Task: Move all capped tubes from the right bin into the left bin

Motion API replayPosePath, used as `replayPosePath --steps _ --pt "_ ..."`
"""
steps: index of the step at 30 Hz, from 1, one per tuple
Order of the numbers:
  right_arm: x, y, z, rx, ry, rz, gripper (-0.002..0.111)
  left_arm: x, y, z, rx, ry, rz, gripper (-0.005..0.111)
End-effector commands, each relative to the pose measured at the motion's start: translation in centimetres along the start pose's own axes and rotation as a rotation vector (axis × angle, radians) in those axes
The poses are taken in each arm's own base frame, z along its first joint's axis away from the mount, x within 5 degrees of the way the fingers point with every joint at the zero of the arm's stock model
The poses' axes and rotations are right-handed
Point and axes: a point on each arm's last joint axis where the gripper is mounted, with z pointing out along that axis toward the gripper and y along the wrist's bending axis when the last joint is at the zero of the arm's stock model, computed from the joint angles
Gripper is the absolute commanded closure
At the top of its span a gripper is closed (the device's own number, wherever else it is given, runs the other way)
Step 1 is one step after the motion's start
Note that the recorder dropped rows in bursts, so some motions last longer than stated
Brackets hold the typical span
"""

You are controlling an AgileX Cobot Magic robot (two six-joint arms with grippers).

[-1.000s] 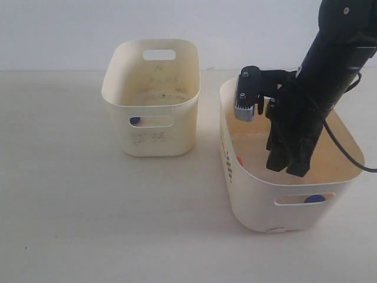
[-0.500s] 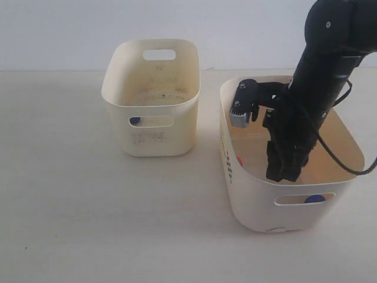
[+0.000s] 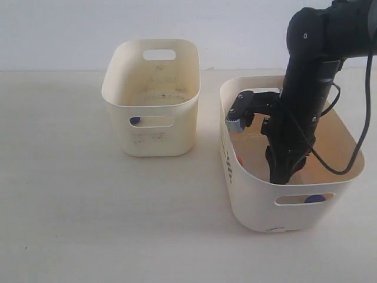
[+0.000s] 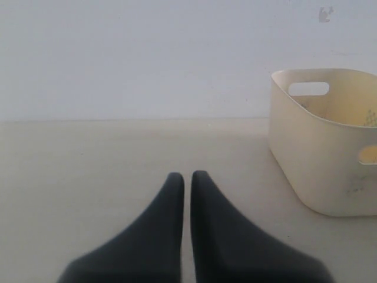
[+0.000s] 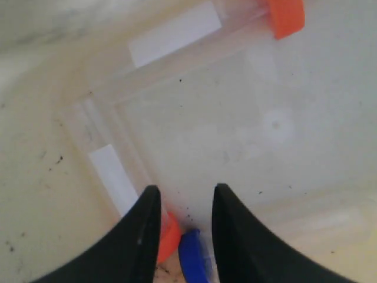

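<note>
My right hand [image 5: 185, 197] has sunk deeper into the right bin [image 3: 259, 206] and its fingers [image 5: 144, 236] have narrowed, yet stand part open on nothing. The capped tubes [image 5: 112, 171] lie just beneath its tips, a blue cap [image 5: 191, 262] between them, so I judge a grasp is close

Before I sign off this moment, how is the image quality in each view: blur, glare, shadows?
Exterior view: even soft light, sharp, faint shadows under the right bin and left bin. Left wrist view: the left gripper is a soft-edged dark mass near the lens; no glare. Right wrist view: slightly soft; the clear capped tubes barely stand out against the cream bin; right gripper edges blurred.
</note>
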Motion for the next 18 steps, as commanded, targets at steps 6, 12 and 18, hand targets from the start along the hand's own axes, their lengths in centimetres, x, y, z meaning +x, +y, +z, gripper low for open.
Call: replayPosePath --steps 6,12,18 --pt "-0.5 -0.5 1.3 -0.019 -0.007 0.032 0.057 -0.1 0.0 0.0 0.008 -0.004 -0.007 0.103" --pt "-0.4 -0.4 1.4 -0.03 0.002 -0.098 0.066 -0.1 0.0 0.0 0.008 -0.004 -0.007 0.103" --pt "-0.3 -0.3 1.4 -0.046 0.014 -0.194 0.066 -0.1 0.0 0.0 0.008 -0.004 -0.007 0.103"
